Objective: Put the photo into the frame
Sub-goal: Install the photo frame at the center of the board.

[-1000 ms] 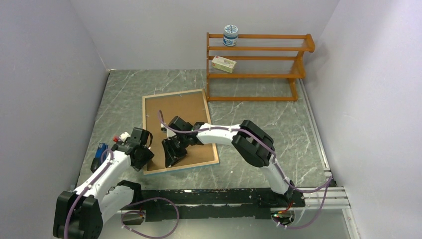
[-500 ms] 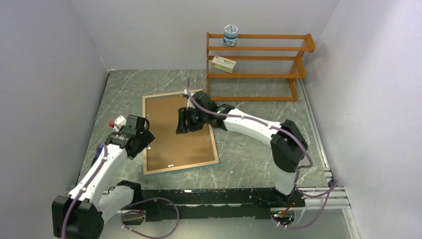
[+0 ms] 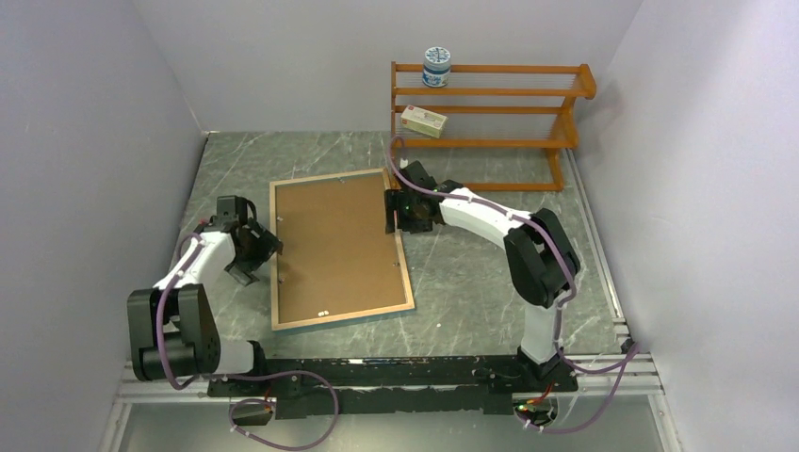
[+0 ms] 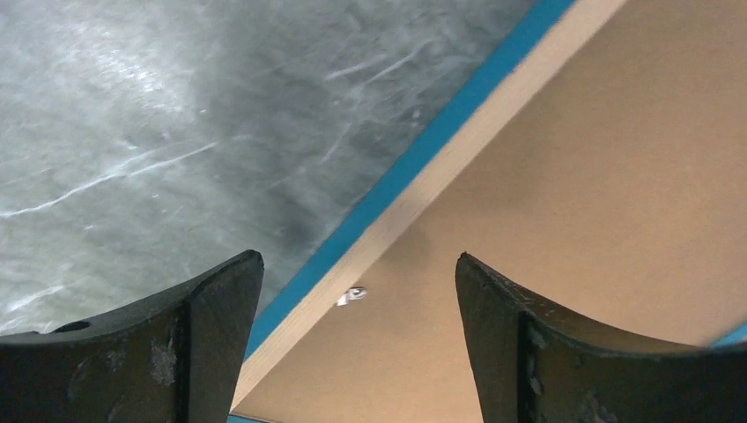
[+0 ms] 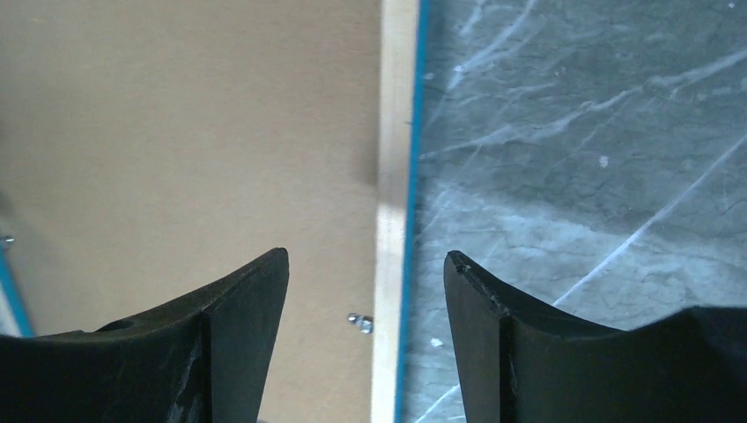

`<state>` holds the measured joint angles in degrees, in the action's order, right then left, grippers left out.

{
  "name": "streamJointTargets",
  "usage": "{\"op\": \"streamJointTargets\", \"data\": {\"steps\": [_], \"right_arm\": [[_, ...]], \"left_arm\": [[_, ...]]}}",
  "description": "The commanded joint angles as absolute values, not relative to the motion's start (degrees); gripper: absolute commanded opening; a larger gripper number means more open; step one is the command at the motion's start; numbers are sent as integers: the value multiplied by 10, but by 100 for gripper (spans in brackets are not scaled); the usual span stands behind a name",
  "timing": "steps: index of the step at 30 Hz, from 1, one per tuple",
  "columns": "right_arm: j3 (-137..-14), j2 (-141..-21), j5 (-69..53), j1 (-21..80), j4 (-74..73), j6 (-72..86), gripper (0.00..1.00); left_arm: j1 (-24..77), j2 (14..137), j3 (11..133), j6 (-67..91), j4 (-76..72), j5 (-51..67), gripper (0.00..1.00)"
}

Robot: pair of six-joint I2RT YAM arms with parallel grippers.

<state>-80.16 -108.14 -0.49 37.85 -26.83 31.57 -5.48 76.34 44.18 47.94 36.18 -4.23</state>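
Note:
The frame (image 3: 344,317) lies face down on the marble table, its light wood rim around a brown backing board (image 3: 334,250). The photo is hidden. My left gripper (image 3: 267,247) stands open at the frame's left rim. In the left wrist view the rim (image 4: 440,172), its blue edge and a small metal clip (image 4: 352,295) lie under the open left gripper (image 4: 358,257). My right gripper (image 3: 394,212) is open over the right rim near the far corner. The right wrist view shows that rim (image 5: 396,106) and a clip (image 5: 359,322) below the right gripper (image 5: 366,254). Neither holds anything.
An orange-brown shelf rack (image 3: 490,127) stands at the back right, with a blue-and-white tin (image 3: 436,66) on top and a small box (image 3: 423,121) on the middle shelf. Grey walls close three sides. The arms' black base rail (image 3: 396,372) runs along the near edge.
My right gripper moved from over the board's near half to the frame's far right rim. My left gripper moved back along the left rim. Both jaws opened wider.

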Motion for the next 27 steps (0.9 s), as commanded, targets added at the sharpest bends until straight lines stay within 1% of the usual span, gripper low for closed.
{"op": "streamJointTargets", "data": {"steps": [1,4,5,12,13,16,18,20,23,25,27], "right_arm": [[-805,-1099,3,370,-280,273,67],[-807,-1112,-21,367,-281,257,62],[-809,-1116,-25,365,-282,254,59],[-820,-1139,-62,349,-273,219,49],[-826,-1145,-68,348,-273,211,47],[-864,-1173,-72,346,-305,179,40],[-885,-1191,-59,345,-328,160,35],[-890,-1192,-46,340,-328,151,34],[-890,-1182,-39,333,-325,144,34],[-894,-1175,-34,332,-327,142,36],[-893,-1163,-43,332,-328,141,41]], "left_arm": [[-62,773,472,448,321,19,85],[-64,772,459,450,311,38,83],[-64,771,455,449,308,49,80],[-65,743,402,458,306,111,64],[-64,732,391,460,303,123,60],[-64,701,357,462,300,148,44],[-64,685,342,463,310,147,40],[-64,666,328,465,317,143,39],[-64,638,327,463,329,142,39],[-64,625,344,455,343,133,41],[-64,623,373,445,355,119,45]]}}
